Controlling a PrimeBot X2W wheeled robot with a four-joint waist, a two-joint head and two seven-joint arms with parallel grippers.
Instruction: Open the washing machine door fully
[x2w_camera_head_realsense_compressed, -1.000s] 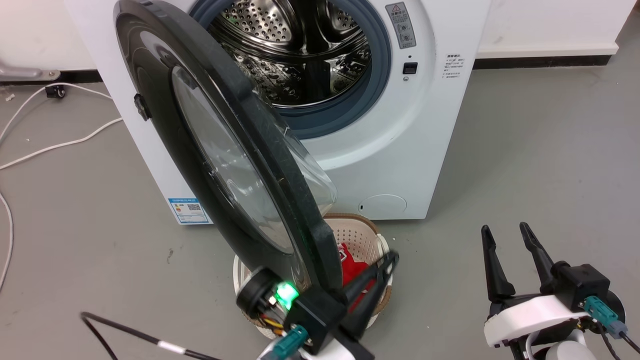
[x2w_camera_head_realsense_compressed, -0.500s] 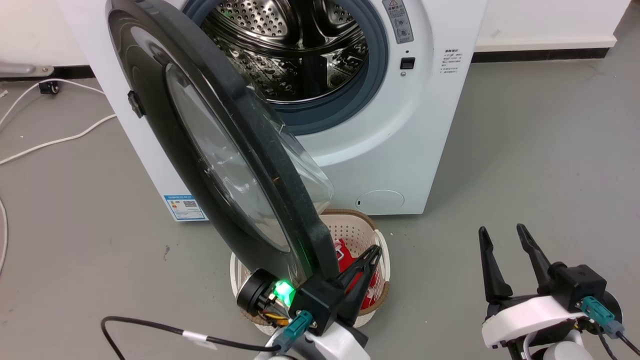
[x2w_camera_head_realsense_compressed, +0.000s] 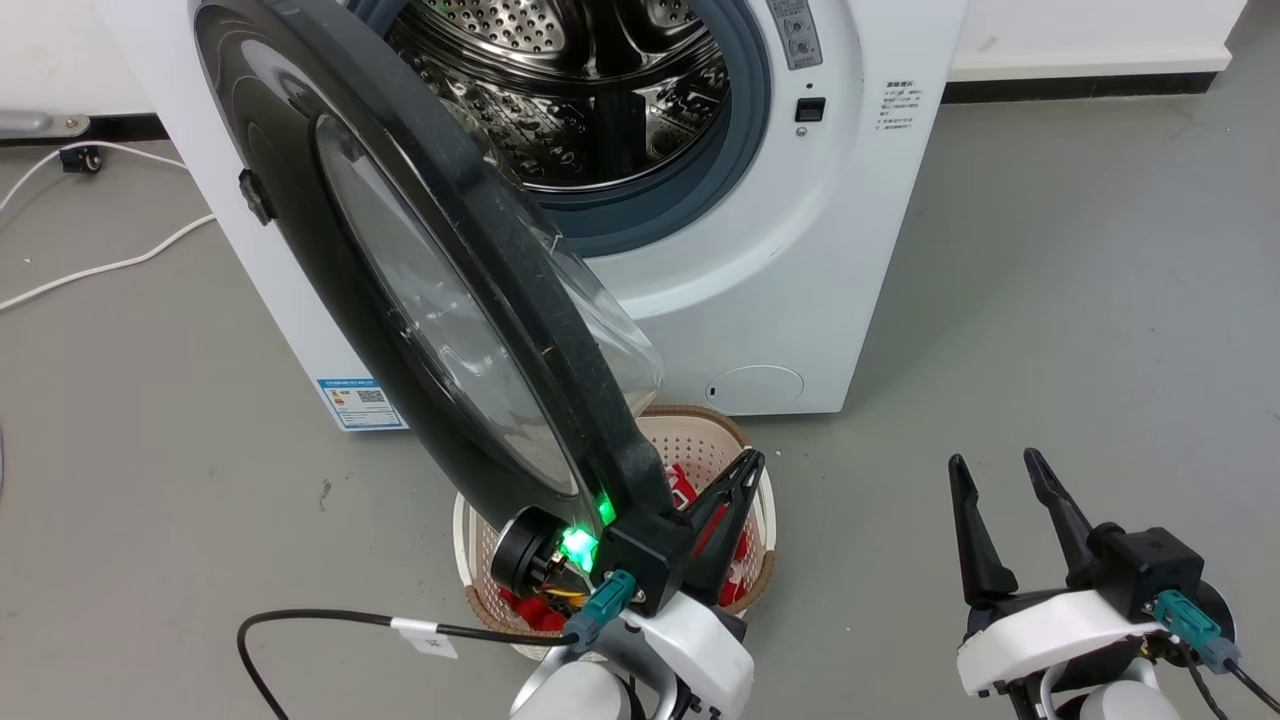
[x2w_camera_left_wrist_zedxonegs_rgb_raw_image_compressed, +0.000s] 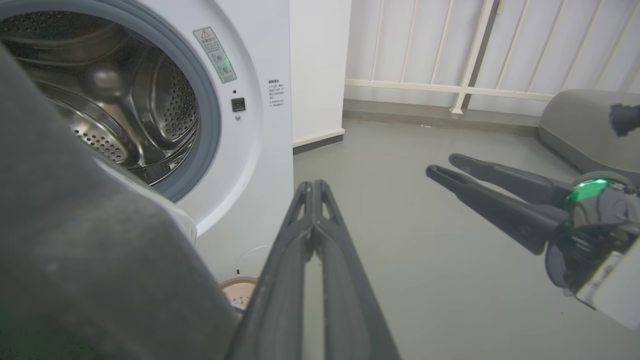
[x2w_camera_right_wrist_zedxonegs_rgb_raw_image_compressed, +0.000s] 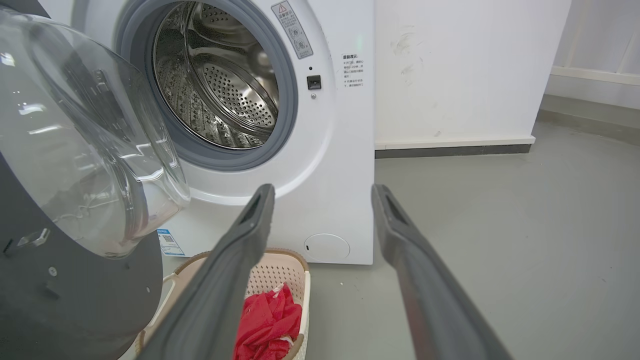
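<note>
The washing machine door (x2w_camera_head_realsense_compressed: 440, 300), a big glossy black disc with a clear bulging glass centre (x2w_camera_right_wrist_zedxonegs_rgb_raw_image_compressed: 75, 150), stands swung out at an angle from the white washing machine (x2w_camera_head_realsense_compressed: 820, 250), hinged on the left. Its lower rim (x2w_camera_left_wrist_zedxonegs_rgb_raw_image_compressed: 75, 240) rests against the left side of my left gripper (x2w_camera_head_realsense_compressed: 748, 468), whose fingers are shut together with nothing between them (x2w_camera_left_wrist_zedxonegs_rgb_raw_image_compressed: 312, 186). My right gripper (x2w_camera_head_realsense_compressed: 990, 465) hangs open over the floor to the right, apart from the door (x2w_camera_right_wrist_zedxonegs_rgb_raw_image_compressed: 322, 192). The steel drum (x2w_camera_head_realsense_compressed: 570, 90) is exposed.
A pale perforated basket (x2w_camera_head_realsense_compressed: 700, 440) holding red cloth (x2w_camera_right_wrist_zedxonegs_rgb_raw_image_compressed: 267, 320) sits on the floor under the door's lower edge. White cables (x2w_camera_head_realsense_compressed: 100, 265) lie on the left floor, a black cable (x2w_camera_head_realsense_compressed: 330, 620) near my left arm. Grey floor stretches right.
The head camera has shifted, moving the whole scene up and left. My left gripper has moved down and forward along the door's lower rim, and the door has swung slightly further out. The right gripper holds still.
</note>
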